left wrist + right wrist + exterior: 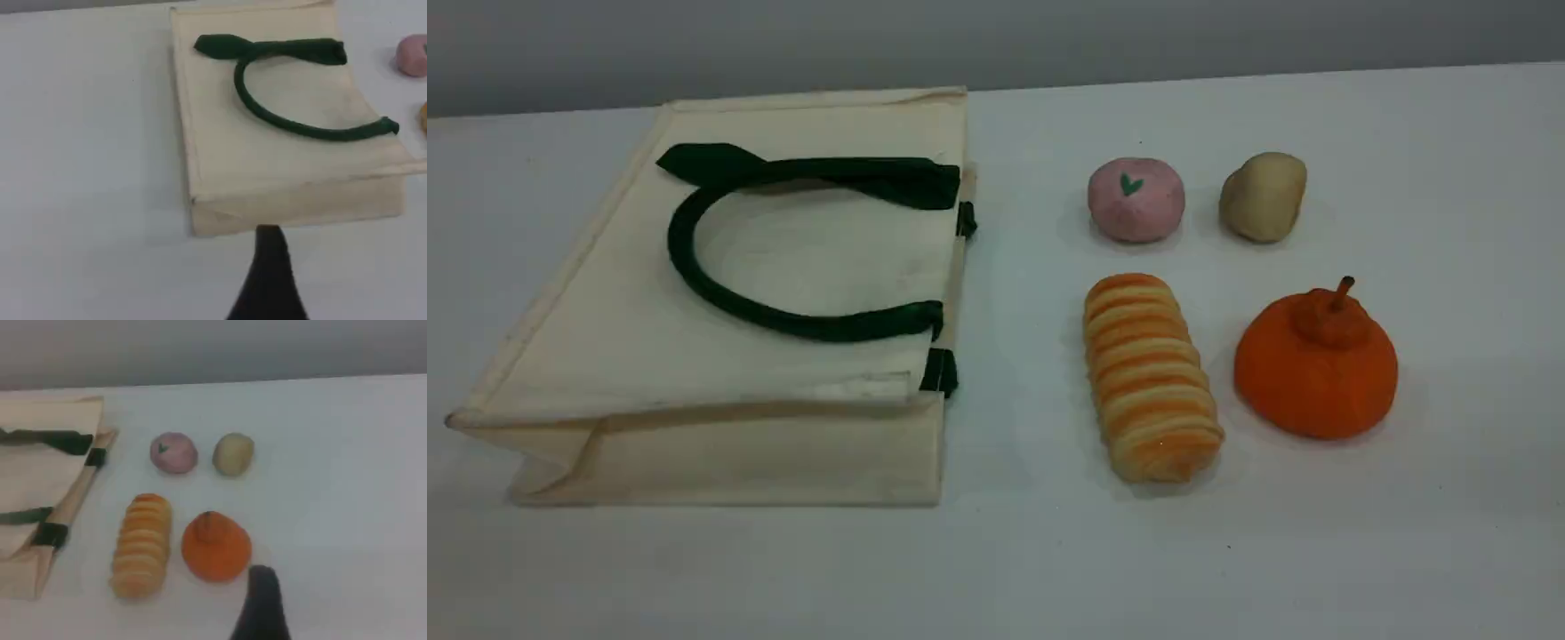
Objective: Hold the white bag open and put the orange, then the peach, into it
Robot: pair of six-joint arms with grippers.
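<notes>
Just ahead of the left tool (269, 235), the white bag (220, 167) lies flat on the tabletop (80, 167), mouth off to that tool's right; both tools hang released, grasping nothing. The orange (216, 547) sits close before the right tool (262, 577), the peach (173, 452) farther beyond. Best pinch only the bag's top layer and lift it wide first.

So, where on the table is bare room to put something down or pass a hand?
Free: the strip of table right of the orange and beige lump, and the front edge before the white bag and bread roll. The lane between bag and roll is narrow. Crowded: the four foods, with the peach, stand close together.
</notes>
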